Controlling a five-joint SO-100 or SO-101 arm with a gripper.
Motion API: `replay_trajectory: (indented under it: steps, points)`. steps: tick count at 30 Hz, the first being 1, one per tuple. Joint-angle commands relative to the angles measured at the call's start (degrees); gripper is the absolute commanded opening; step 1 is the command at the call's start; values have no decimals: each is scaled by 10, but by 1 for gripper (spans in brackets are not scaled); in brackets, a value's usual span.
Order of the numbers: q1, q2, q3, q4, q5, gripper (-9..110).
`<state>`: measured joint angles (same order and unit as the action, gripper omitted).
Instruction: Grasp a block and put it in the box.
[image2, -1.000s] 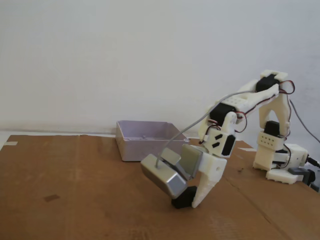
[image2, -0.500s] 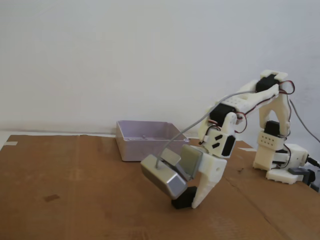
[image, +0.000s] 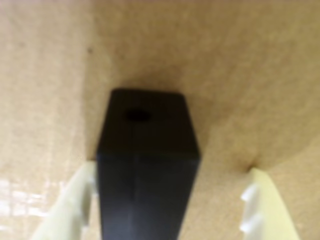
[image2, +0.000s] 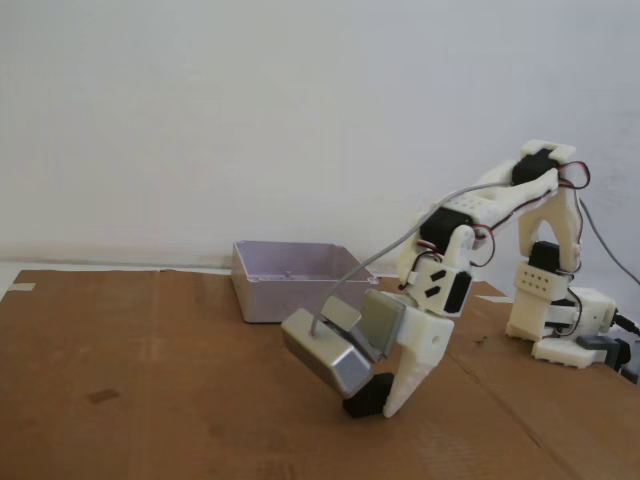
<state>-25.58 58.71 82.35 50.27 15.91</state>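
Observation:
A black rectangular block (image: 145, 165) with a small hole in its top face stands on brown cardboard. In the wrist view my gripper (image: 172, 170) is open and straddles it. The left white finger (image: 75, 200) lies against the block's side, and the right finger (image: 262, 205) stands apart with a gap. In the fixed view my gripper (image2: 380, 405) is down at the cardboard, with the block (image2: 360, 404) showing dark at its tip. The pale grey open box (image2: 300, 298) sits behind the gripper and to its left, with nothing visible in it.
Brown cardboard (image2: 150, 380) covers the table. The arm's base (image2: 560, 330) stands at the right with cables. The grey wrist camera housing (image2: 325, 355) hangs to the left of the gripper. A white wall is behind.

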Motion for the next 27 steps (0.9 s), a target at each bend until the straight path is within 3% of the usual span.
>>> replay_trajectory:
  steps: [1, 20, 27]
  points:
    - [-17, -1, -13, -19, 5, 34]
    - [-22, -8, -13, -12, 5, 33]
    - [-22, -8, -12, -11, 5, 9]
